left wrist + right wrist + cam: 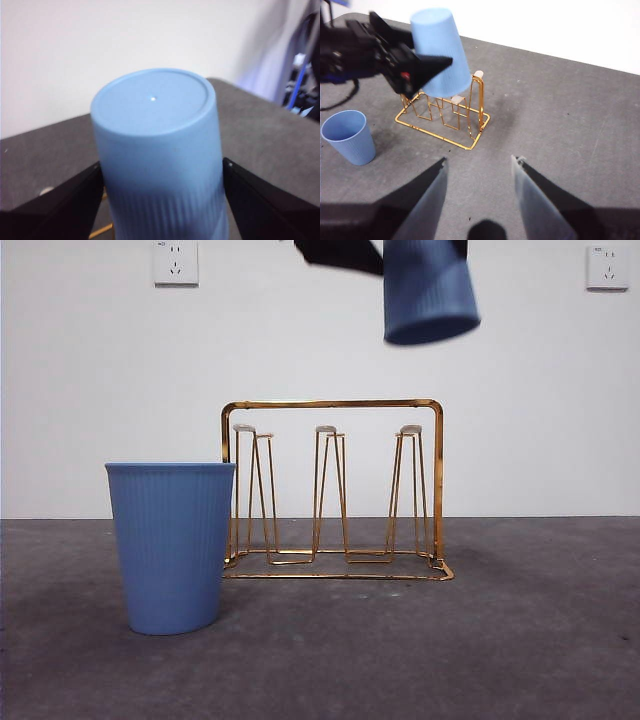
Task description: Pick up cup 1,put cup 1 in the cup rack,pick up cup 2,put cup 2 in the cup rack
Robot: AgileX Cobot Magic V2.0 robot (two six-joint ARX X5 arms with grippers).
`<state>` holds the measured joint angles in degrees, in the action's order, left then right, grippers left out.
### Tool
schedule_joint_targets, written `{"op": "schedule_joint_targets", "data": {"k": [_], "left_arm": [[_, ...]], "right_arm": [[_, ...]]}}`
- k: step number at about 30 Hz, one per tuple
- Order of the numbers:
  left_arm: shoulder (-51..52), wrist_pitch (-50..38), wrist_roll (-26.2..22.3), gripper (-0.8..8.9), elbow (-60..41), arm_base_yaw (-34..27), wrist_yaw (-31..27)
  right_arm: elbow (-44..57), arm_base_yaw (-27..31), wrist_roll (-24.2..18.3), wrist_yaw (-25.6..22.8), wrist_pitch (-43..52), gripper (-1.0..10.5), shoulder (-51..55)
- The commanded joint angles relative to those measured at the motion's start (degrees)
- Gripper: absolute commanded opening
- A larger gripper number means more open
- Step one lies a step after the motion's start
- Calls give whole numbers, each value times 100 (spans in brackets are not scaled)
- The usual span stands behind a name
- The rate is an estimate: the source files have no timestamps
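Dark grey tabletop (520, 640) stretches back to a plain white wall (100, 370) that carries two sockets (176, 261) high up. On the table stands the cup rack (335, 490), a gold wire frame with an arched handle and three pairs of pale-tipped prongs, all bare. Just beside its end, nearer the front camera, a blue ribbed cup (171, 545) stands upright with its mouth open upward. The left gripper (427, 67) hangs above the rack, its jaws clamped on the sides of a second blue cup (157, 150) turned upside down, flat base up and slightly tilted, clear of the prongs. The right gripper (477, 170) waits well back from the rack over bare table, jaws partly open with nothing between them.
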<state>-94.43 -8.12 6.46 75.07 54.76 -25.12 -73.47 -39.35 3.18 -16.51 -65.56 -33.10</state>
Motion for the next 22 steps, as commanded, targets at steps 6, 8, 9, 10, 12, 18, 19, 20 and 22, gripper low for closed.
{"op": "schedule_joint_targets", "data": {"k": [6,8,9,10,12,18,19,20,22], "left_arm": [[-494,-140,214,-6,7,-57,-72],[-579,-140,236,-6,7,-74,-197],[-599,-129,236,-6,7,-83,-219],[-619,-129,240,-6,7,-109,-216],[-658,-151,254,-6,7,-118,-219],[-691,-175,367,-6,7,-225,-210],[-695,-175,398,-6,7,-225,-208],[-695,-175,402,-6,7,-229,-212],[-708,-175,402,-6,7,-247,-212]], "right_arm": [[44,-7,15,-111,33,219,13],[44,-4,-9,-111,31,219,13],[46,-7,-24,-111,22,219,13],[46,-4,-22,-111,2,219,13],[44,-4,-24,-111,-46,219,13],[46,-4,-24,-111,-61,219,13],[44,-7,-24,-111,-57,219,13],[44,-7,-24,-109,-55,219,13],[44,-7,-24,-109,-48,219,13]]}}
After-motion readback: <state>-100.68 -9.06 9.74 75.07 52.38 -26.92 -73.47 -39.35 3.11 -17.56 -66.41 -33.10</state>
